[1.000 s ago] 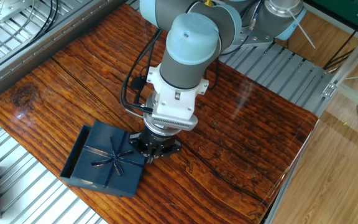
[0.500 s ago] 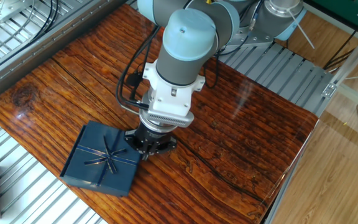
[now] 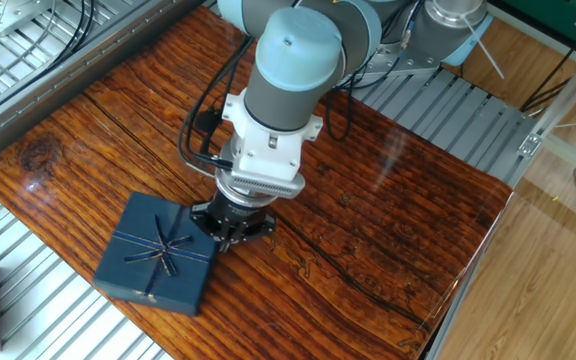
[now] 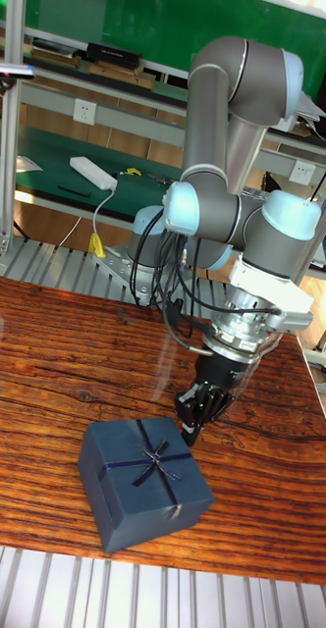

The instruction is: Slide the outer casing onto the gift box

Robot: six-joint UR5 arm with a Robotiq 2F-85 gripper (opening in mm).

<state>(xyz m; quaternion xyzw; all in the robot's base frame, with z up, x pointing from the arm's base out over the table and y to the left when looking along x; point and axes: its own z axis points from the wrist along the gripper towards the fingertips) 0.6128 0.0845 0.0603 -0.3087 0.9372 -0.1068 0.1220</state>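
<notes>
Glossy dark-grained wooden table (image 3: 388,200), ribbed metal bordering it. Outer casing (image 3: 156,252), matte navy square with ribbon bow, is seen lower left. Gripper (image 3: 230,226) is pressed against its edge; finger spacing cannot be told.

Fixed view looks steeply down across the brown wood-grain table (image 3: 388,230); tall fixed view looks down on it from above the table's edge, nearer; both share the tabletop

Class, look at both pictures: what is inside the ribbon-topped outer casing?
Nothing inside can be seen. The outer casing shows only its closed navy top with crossed ribbon and bow, plus plain side walls. No gift box shows beside it; whether it sits inside is hidden.
</notes>
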